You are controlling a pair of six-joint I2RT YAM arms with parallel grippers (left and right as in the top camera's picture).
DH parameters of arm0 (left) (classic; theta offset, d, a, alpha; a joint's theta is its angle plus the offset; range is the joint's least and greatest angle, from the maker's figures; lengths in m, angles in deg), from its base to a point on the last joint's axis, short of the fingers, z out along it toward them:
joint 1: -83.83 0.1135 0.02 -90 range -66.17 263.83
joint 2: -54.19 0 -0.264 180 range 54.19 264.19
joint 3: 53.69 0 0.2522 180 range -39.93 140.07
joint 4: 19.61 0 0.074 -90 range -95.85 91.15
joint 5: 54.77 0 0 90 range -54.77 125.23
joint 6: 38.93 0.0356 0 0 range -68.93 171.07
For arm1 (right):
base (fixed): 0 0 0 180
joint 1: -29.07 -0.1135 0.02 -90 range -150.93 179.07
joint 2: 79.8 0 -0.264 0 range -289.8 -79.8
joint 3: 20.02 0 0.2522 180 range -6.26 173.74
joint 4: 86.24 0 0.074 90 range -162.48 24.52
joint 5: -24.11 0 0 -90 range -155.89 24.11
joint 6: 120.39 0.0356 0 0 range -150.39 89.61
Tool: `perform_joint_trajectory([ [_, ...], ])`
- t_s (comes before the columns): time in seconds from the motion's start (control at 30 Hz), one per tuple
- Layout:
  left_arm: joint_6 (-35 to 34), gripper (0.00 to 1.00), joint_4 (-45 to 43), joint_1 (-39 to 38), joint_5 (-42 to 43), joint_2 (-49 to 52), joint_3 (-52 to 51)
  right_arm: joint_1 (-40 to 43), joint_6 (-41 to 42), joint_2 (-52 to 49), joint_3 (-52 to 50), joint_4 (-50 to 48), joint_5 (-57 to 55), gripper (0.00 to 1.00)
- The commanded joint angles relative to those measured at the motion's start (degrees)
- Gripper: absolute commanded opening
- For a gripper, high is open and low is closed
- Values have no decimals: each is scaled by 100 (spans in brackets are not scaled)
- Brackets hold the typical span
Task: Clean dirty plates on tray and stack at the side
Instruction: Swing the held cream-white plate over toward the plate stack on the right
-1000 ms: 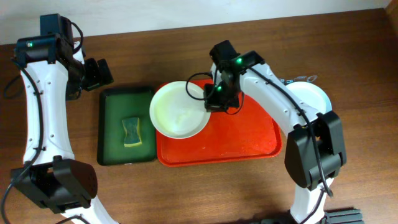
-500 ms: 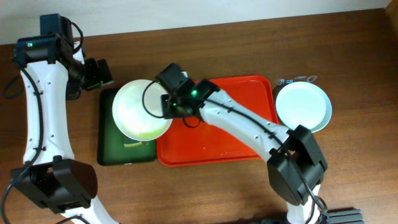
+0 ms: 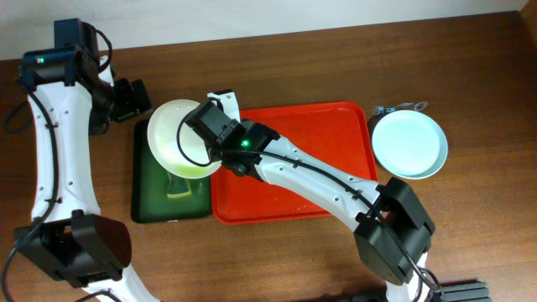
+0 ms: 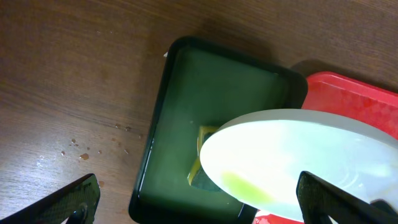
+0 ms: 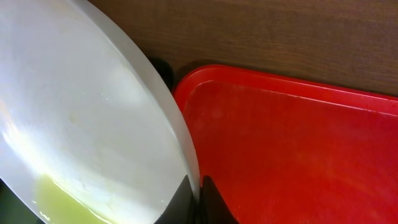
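My right hand (image 3: 210,127) is pinched tight on the rim of the round, shallow cream-white plate (image 3: 172,138). It holds the plate tilted over the small dark green plastic tray (image 3: 144,197) and its yellow sponge (image 3: 179,186), just left of the big red plastic tray (image 3: 327,189). The plate looks stiff, light, glossy and probably slippery, so I judge the rim the best hold. My left hand (image 3: 130,99) hangs wide open.

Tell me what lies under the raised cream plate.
A dark green tray with a sponge in it. The plate covers part of the sponge and one end of the tray.
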Motion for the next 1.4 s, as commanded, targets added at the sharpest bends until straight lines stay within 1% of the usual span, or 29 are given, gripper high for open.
perform_joint_trajectory([
  [0.0, -35, 99, -9, 20, -17, -101, 68, -31, -7, 24, 129, -39, -127, 4],
  [0.07, -35, 99, -245, 68, -179, -103, 68, -31, -7, 24, 129, -42, -127, 4],
  [0.17, -116, 99, -302, 514, -262, -103, 70, -31, -7, 24, 129, -42, -125, 4],
  [0.23, -586, 99, -275, 1082, -245, -103, 70, -31, -9, 24, 129, -52, -127, 4],
  [0.27, -728, 99, -234, 1399, -140, -103, 70, -31, -9, 24, 129, -70, -129, 4],
  [0.3, -726, 99, -197, 1700, 94, -103, 70, -31, -11, 24, 129, -127, -131, 4],
  [0.37, -726, 99, -136, 2085, 382, -103, 70, -46, -214, 24, 129, -260, -131, 4],
  [0.43, -726, 99, -120, 2319, 389, -103, 70, -160, -706, 24, 129, -437, -470, 4],
  [0.47, -726, 99, -103, 2352, 389, -103, 70, -232, -874, 24, 129, -487, -748, 4],
  [0.5, -726, 99, -96, 2363, 389, -103, 70, -365, -1241, 24, 129, -599, -1235, 4],
  [0.6, -726, 99, -98, 2363, 389, -103, 70, -678, -2070, 24, 129, -986, -2135, 4],
  [0.7, -726, 99, -98, 2363, 387, -103, 70, -1095, -3185, 24, 129, -1792, -3254, 4],
  [0.8, -726, 99, -96, 2367, 387, -103, 68, -1432, -4433, 24, 129, -2879, -4483, 4],
  [0.93, -726, 99, -98, 2367, 387, -103, 68, -1606, -5434, 24, 129, -3886, -4892, 4],
  [0.97, -726, 99, -98, 2367, 387, -103, 70, -1609, -5563, 24, 129, -4107, -4894, 4],
  [1.03, -726, 99, -98, 2367, 387, -103, 70, -1606, -5560, 24, 129, -4203, -4979, 4],
  [1.37, -726, 99, -98, 2367, 387, -103, 70, -1604, -5558, 24, 129, -4218, -5040, 4],
])
